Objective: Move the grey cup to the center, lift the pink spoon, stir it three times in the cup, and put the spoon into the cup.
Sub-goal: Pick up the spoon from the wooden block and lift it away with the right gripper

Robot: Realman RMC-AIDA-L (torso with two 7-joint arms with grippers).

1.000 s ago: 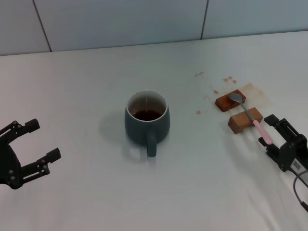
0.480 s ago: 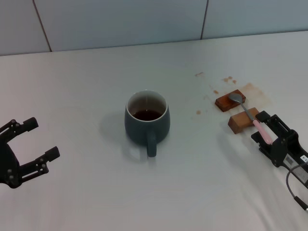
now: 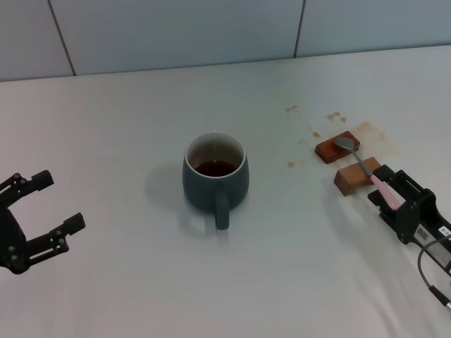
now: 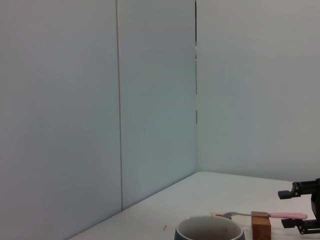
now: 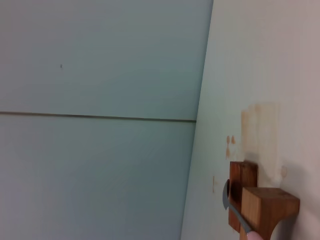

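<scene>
The grey cup (image 3: 215,174) already stands central; the right gripper (image 3: 396,198), at 4 o'clock, straddles the pink spoon (image 3: 381,189) handle, jaws apart – lifting, stirring remain; left gripper (image 3: 44,208) idles open

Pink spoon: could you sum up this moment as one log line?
pink spoon: on brown blocks | right gripper: jaws astride pink handle | grey cup: centred | left gripper: open, idle

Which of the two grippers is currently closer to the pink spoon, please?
The right. The right gripper sits around the pink spoon handle; the left gripper is open far across the table, beyond the cup.
</scene>
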